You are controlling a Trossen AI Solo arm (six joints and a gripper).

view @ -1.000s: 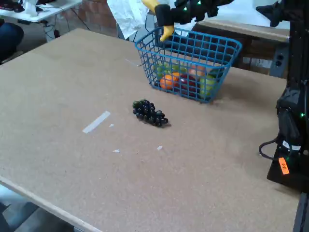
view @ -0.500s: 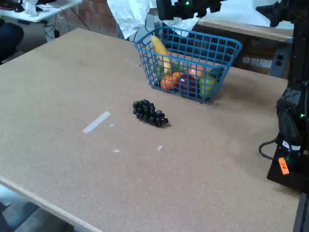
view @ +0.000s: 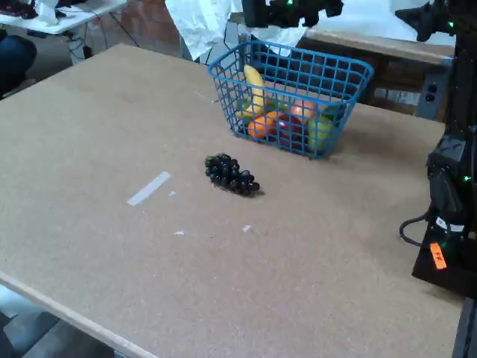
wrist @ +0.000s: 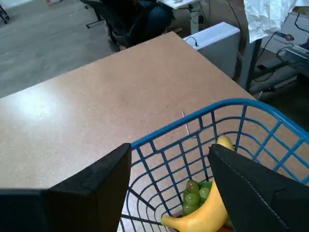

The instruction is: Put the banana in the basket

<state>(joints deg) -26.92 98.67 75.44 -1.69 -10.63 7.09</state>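
Observation:
The yellow banana [view: 255, 86] lies inside the blue wire basket [view: 332, 79], leaning against its left wall on top of other fruit. In the wrist view the banana [wrist: 208, 210] curves up from the basket's floor beside green grapes [wrist: 193, 195]. My gripper [wrist: 169, 193] hangs open above the basket's rim [wrist: 227, 105], nothing between its black fingers [wrist: 99, 181]. The fixed view shows the gripper [view: 270, 15] at the top edge, above the basket's far left corner, apart from the banana.
A dark purple grape bunch [view: 232, 174] lies on the brown table in front of the basket. A white tape strip [view: 149, 188] is stuck left of it. The basket also holds an orange [view: 261, 125] and red fruit. The arm's base [view: 451, 201] stands at the right edge.
The banana, held above the basket's rim one second ago, has been let go and has settled lower inside the basket. The gripper has opened and risen.

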